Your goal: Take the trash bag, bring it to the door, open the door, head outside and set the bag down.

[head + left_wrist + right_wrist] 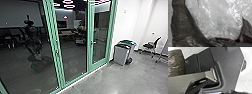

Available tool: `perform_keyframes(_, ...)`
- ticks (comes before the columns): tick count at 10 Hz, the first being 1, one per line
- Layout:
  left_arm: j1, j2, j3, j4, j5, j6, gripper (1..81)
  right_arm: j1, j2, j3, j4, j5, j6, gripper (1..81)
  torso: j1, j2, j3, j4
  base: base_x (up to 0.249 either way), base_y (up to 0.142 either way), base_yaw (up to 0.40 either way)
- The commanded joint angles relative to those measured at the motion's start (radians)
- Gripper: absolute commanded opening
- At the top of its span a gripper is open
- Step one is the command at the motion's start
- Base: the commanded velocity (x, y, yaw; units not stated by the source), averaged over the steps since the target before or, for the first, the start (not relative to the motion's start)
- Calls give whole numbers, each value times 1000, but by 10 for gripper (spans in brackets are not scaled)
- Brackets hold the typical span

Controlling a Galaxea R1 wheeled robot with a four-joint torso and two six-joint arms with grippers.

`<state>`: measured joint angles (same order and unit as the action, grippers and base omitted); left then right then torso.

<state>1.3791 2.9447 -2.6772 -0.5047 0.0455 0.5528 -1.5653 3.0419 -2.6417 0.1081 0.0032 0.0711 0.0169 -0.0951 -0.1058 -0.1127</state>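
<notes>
the dark plate [229, 68] is angular, the bar [178, 83] pale grey.

Head view faces glass [72, 55], wrist views share bag [218, 22].

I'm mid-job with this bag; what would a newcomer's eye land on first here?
Probably the green-framed glass wall, running across the left and middle of the head view, with a handled door at its right end. Next, the shiny, crumpled pale plastic close up in the left wrist view, edged by the dark trash bag.
</notes>
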Motion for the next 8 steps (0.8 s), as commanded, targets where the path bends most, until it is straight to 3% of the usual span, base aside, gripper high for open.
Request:
perform_keyframes(1, -64, -5, 2, 5, 62, 7, 10, 41, 8, 7, -4, -63, -4, 811, 0, 0, 0, 0, 149, -81, 0)
perform_keyframes(8, -64, -5, 2, 3, 60, 7, 10, 35, 8, 2, -5, -54, -4, 811, 0, 0, 0, 0, 149, -81, 0)
